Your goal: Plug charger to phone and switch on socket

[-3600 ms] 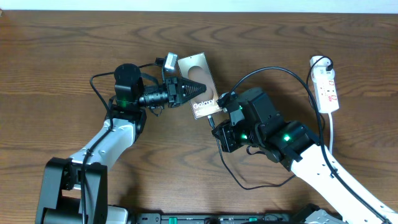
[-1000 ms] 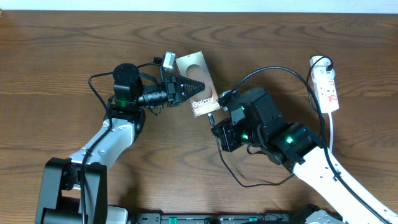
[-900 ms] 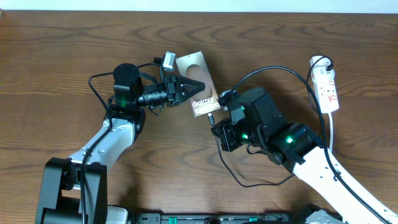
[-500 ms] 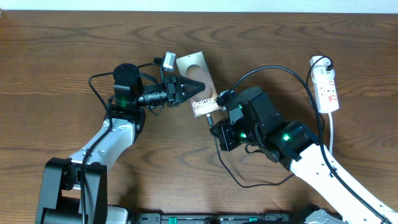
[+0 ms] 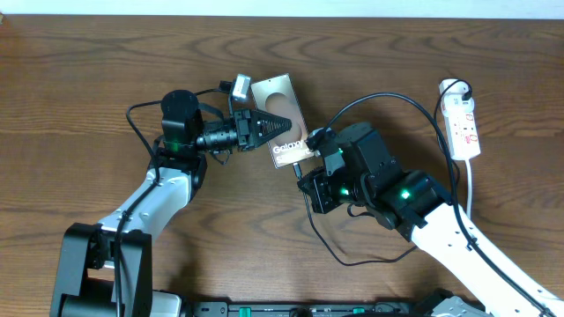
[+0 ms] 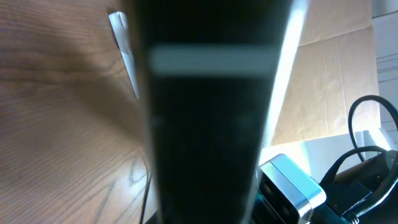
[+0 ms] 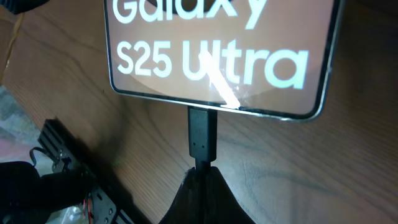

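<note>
Still much where it was in the earlier frames, the right claw (image 5: 306, 173) was at the lower end of the phone (image 5: 293, 139). It was clamped on the charger (image 7: 201, 138), whose black connector tip met the phone's bottom edge below the "S25 Ultra" lettering; whether it was fully seated could not be told. The left claw (image 5: 280, 124) was clamped on the phone from the left-edge side. The phone sat near the middle of the bench (image 5: 88, 70). The socket (image 5: 463, 123) lay well apart, by the right edge.
</note>
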Controlling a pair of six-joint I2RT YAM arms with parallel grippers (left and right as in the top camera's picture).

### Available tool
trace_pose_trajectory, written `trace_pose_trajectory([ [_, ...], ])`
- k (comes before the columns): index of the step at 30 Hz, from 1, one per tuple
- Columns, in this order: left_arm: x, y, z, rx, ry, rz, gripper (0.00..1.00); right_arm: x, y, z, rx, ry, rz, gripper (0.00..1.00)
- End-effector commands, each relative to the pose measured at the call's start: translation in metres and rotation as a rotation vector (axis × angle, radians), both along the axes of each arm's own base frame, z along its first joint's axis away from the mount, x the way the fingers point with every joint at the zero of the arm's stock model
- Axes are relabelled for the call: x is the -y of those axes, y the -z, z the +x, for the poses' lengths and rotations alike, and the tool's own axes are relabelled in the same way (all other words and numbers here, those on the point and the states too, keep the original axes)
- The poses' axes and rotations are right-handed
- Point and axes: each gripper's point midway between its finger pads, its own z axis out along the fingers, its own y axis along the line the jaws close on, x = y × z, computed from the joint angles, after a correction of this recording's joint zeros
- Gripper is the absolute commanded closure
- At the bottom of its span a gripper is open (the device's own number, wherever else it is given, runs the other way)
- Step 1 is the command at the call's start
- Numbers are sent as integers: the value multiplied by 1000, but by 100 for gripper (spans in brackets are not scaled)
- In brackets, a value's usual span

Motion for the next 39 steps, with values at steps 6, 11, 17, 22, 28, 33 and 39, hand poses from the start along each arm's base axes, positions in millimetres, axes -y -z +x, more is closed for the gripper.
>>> trace_pose_trajectory([
  [6, 2, -12, -4, 87, 36, -3, 93, -1, -2, -1, -11, 2, -2, 99],
  [11, 2, -12, -4, 94, 36, -2, 93, -2, -2, -3, -16, -2, 2, 99],
  [17, 2, -12, -4, 108, 36, 1, 93, -3, -2, -5, -28, -12, 8, 99],
  [22, 2, -12, -4, 108, 36, 1, 93, -4, -3, -6, -29, -16, 15, 99],
  [28, 2, -12, -4, 108, 36, 1, 93, -5, -4, -5, -23, -16, 19, 99],
  [33, 2, -12, -4, 108, 36, 1, 93, -4, -3, -3, -17, -8, 12, 99],
  [39, 2, -12, -4, 108, 36, 1, 93, -2, -5, -2, -7, -1, 10, 99],
])
